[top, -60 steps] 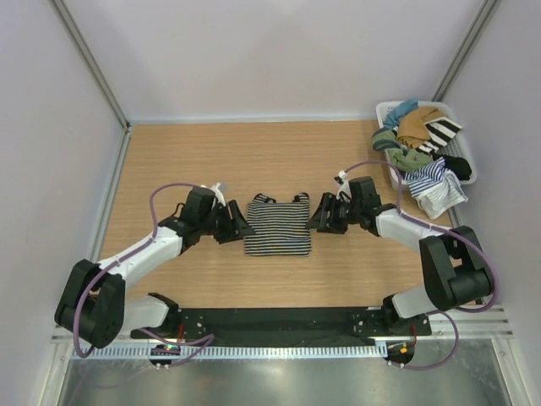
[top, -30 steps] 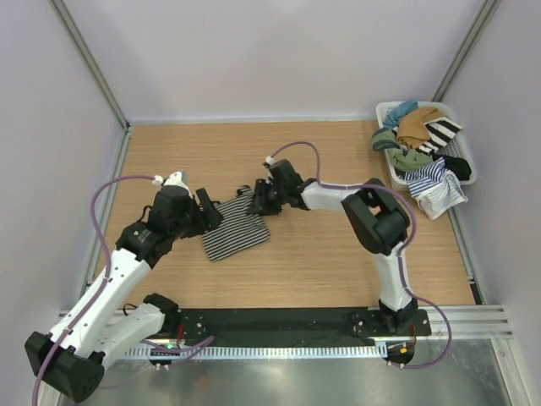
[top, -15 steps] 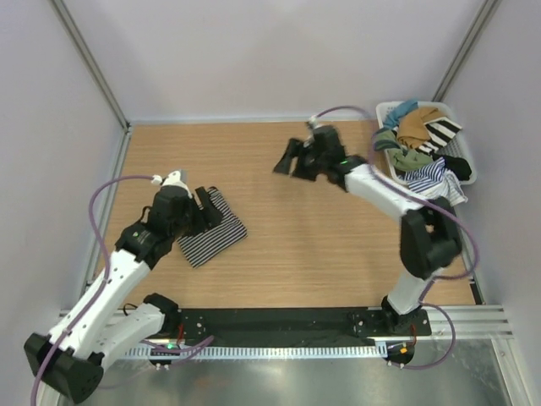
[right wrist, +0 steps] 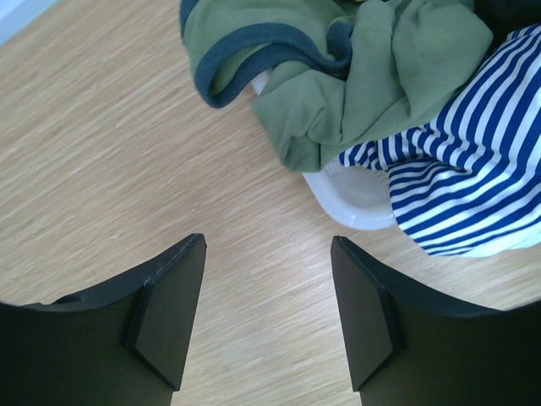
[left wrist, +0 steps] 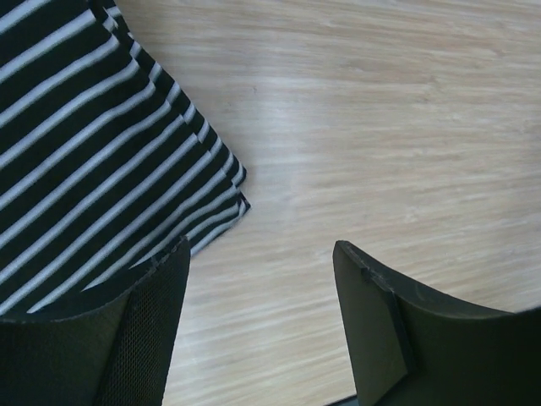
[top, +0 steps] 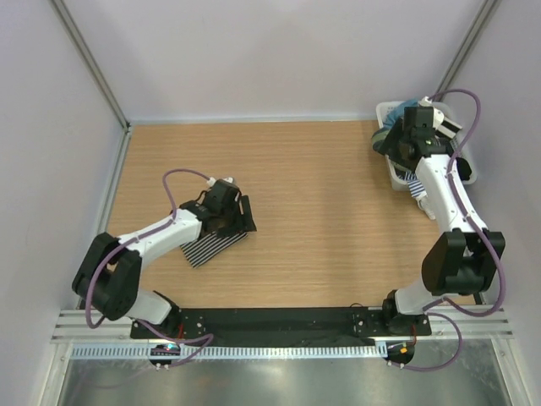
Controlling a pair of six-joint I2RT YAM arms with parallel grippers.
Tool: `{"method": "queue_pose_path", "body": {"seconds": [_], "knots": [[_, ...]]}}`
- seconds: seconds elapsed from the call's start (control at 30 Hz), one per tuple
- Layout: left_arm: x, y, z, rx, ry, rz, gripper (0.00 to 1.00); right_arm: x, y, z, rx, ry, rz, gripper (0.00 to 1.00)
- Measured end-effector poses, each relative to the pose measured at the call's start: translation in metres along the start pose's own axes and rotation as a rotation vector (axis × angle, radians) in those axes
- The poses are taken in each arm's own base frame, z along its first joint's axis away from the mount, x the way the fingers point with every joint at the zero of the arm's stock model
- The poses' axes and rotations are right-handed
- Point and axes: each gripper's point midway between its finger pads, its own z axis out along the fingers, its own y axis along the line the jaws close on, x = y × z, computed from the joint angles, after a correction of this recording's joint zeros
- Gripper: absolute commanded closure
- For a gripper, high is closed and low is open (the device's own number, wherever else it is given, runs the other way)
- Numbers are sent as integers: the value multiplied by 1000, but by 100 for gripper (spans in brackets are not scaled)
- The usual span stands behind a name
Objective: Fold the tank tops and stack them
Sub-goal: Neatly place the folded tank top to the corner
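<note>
Black-and-white tank top (left wrist: 93,161) sits folded on the table's (top: 321,211) left, left gripper (left wrist: 262,254) spread and empty over its corner. Right gripper (right wrist: 266,245), spread too, hovers by the far-right basket (right wrist: 355,201). Next job, I reckon: pinch the blue-and-white tank top (right wrist: 456,178) draped over its rim.

The tank top (left wrist: 101,169) has fine black and white stripes. The desk (left wrist: 380,127) is pale wood with a light grain. The second top (right wrist: 456,178) has broader stripes of blue and white. The green garment (right wrist: 372,85) is sage with a dark teal edge. The basket (right wrist: 355,199) is white. The left hand (left wrist: 262,254) and right hand (right wrist: 266,241) are black. The arms (top: 444,190) are white with black joints. The cables (top: 182,173) are purple.
</note>
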Motion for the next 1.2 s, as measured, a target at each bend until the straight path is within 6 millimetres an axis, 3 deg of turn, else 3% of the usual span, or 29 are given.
{"method": "queue_pose_path", "body": {"seconds": [0.13,0.33,0.43,0.57,0.7,0.8,0.9,1.0,1.03,1.07,1.1,1.2], "knots": [[-7,16,20,-9,34,-67,31,0,-2,22,54,36,-22,30],[-42,57,30,-29,-26,-209,31,-7,-9,47,152,49,-48,25],[-59,74,35,-20,-53,-288,31,-13,-22,53,211,41,-26,25],[-83,93,36,9,-96,-374,31,-14,-65,55,288,22,82,32],[-106,127,29,-1,-159,-475,30,12,-122,41,373,27,203,33],[-115,143,22,-11,-187,-514,27,15,-142,38,398,13,263,30],[-116,134,8,25,-208,-505,26,13,-139,47,374,2,289,33],[-121,117,-16,87,-261,-474,25,18,-136,64,358,23,299,60],[-124,111,-27,110,-288,-461,25,21,-136,69,358,36,298,77],[-127,105,-38,133,-315,-449,25,24,-137,71,364,44,297,83],[-129,99,-48,153,-343,-439,24,21,-137,71,366,31,306,88],[-134,84,-75,209,-409,-416,23,4,-134,57,340,-35,331,87]]}}
